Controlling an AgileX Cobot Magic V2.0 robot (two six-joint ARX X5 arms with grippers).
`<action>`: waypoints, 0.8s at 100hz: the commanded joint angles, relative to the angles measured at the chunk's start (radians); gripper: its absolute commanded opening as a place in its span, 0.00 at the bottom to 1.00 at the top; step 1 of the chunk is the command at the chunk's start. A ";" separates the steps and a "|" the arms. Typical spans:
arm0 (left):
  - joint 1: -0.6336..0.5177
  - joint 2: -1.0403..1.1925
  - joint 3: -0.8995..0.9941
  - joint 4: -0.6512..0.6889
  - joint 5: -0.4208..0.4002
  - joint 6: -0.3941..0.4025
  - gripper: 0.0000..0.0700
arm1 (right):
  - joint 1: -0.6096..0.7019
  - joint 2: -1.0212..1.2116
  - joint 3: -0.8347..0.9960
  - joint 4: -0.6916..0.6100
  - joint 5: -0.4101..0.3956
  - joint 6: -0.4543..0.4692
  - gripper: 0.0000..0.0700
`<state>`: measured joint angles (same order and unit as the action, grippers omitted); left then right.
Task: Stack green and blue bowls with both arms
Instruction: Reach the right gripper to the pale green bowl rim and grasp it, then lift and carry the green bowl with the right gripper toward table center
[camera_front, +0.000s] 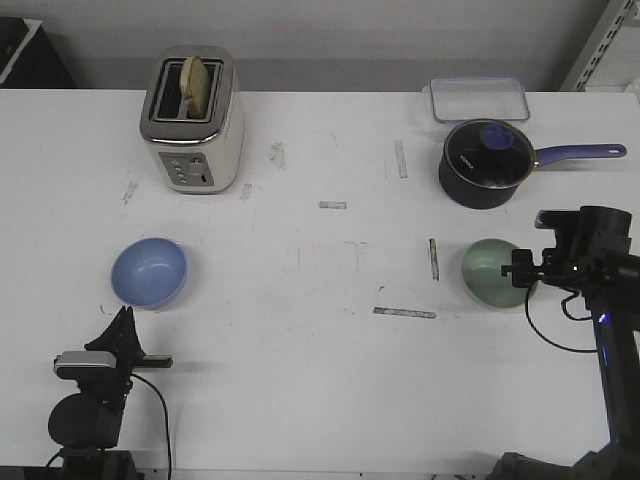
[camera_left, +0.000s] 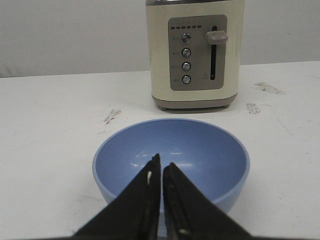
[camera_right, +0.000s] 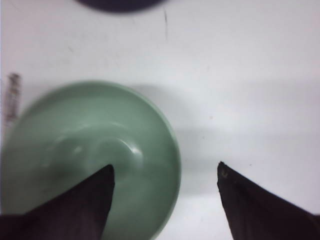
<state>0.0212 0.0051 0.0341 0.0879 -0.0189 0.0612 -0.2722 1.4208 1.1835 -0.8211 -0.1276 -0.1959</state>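
Sitting on the white table (camera_front: 300, 330), left-front area, is the blue bowl (camera_front: 148, 272), upright and nothing in it; the cream toaster (camera_front: 192, 120) stands behind it toward the back wall, well apart. Left gripper (camera_front: 122, 322) is low at the table's near edge, just short of the blue bowl, not touching it in the front view. Left wrist view: its fingers (camera_left: 142, 200) are pressed nearly together with only a thin slit between them, nothing pinched, tips lined up on the blue bowl (camera_left: 200, 150) near its closest rim, toaster (camera_left: 192, 52) straight behind. Green bowl (camera_front: 494, 272) sits on the right side of the table, upright, with the dark navy saucepan (camera_front: 487, 163) behind it and a clear lidded container (camera_front: 479, 99) farther back. Right gripper (camera_front: 527, 268) is above the green bowl's right rim. Right wrist view: jaws spread wide, one finger (camera_right: 75, 210) over the green bowl (camera_right: 90, 150), the other over bare table, both still above the rim that lies between them; neither pad touches the wall. Grey tape marks (camera_front: 404, 313) lie on the table between the two bowls.
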 joint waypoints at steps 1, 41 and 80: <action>-0.001 -0.002 -0.021 0.010 0.003 -0.003 0.00 | -0.006 0.061 0.024 0.007 -0.004 -0.022 0.64; -0.001 -0.002 -0.021 0.010 0.003 -0.003 0.00 | -0.002 0.204 0.024 0.044 -0.004 -0.014 0.24; -0.001 -0.002 -0.021 -0.014 0.003 -0.003 0.00 | -0.002 0.145 0.058 0.030 -0.003 -0.006 0.00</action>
<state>0.0212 0.0051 0.0341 0.0681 -0.0189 0.0616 -0.2749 1.5852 1.2026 -0.7944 -0.1429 -0.2054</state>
